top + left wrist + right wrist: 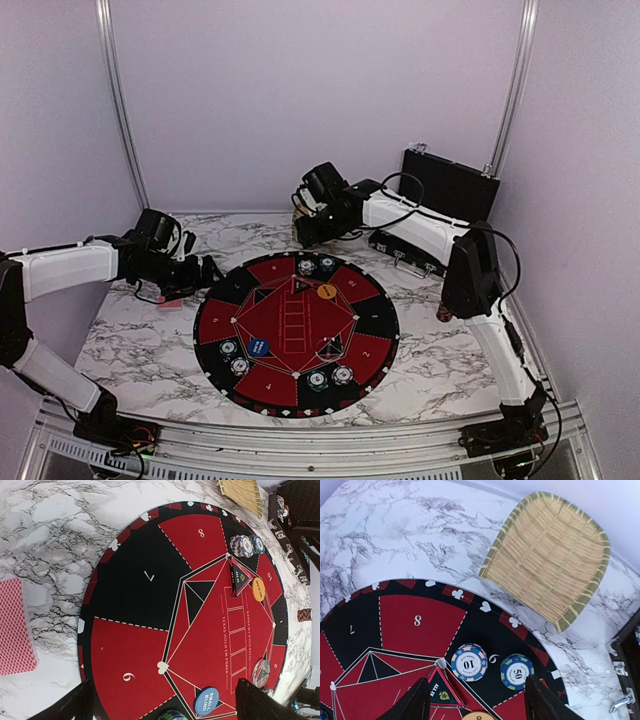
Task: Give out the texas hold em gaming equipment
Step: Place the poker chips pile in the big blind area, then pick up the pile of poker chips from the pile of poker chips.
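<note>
The round black-and-red numbered mat (296, 333) lies mid-table with poker chips in pairs near its rim. My right gripper (476, 700) is open and hovers over the mat's far segment. A "10" chip (469, 662) and a "50" chip (517, 672) lie flat there, the "50" chip right beside one finger. My left gripper (165, 705) stands wide open above the mat's left side, holding nothing. A blue small-blind button (206, 701) and an orange button (258, 589) rest on the mat. A red-backed card deck (15, 627) lies on the marble off the mat.
A woven wicker basket (550, 560) sits on the marble behind the mat. An open black case (450, 185) with a chip tray stands at the back right. A dark red chip stack (304, 614) stands off the mat's right side. A triangular all-in marker (239, 577) lies near the far chips.
</note>
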Controlling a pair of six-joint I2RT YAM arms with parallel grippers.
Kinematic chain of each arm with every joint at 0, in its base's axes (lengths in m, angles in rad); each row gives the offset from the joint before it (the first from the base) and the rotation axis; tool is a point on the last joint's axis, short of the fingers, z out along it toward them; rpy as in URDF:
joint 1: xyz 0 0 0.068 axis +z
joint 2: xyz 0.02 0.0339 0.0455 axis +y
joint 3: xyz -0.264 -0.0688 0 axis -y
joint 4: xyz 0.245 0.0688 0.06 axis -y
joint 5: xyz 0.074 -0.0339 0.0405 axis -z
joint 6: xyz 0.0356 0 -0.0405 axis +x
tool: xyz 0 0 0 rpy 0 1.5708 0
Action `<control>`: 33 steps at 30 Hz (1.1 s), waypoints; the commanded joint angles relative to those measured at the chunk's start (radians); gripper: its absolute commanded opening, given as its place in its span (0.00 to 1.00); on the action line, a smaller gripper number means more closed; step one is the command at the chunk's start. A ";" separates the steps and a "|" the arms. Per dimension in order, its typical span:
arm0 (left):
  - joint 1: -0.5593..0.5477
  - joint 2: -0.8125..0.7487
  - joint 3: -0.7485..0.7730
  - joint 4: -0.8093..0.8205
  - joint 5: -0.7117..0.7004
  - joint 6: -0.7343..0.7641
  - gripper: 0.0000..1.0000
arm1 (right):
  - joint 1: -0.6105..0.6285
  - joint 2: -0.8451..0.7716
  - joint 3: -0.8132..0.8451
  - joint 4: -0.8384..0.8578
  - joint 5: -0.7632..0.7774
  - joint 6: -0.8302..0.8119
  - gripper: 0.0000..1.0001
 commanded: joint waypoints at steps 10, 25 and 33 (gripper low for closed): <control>-0.068 -0.078 0.016 -0.019 -0.060 -0.024 0.99 | -0.026 -0.533 -0.653 0.154 0.078 0.124 0.64; -0.160 -0.007 0.129 -0.049 -0.124 -0.062 0.99 | -0.226 -1.034 -1.313 0.193 0.106 0.236 0.66; -0.169 0.016 0.158 -0.060 -0.134 -0.061 0.99 | -0.330 -1.090 -1.450 0.187 0.126 0.229 0.71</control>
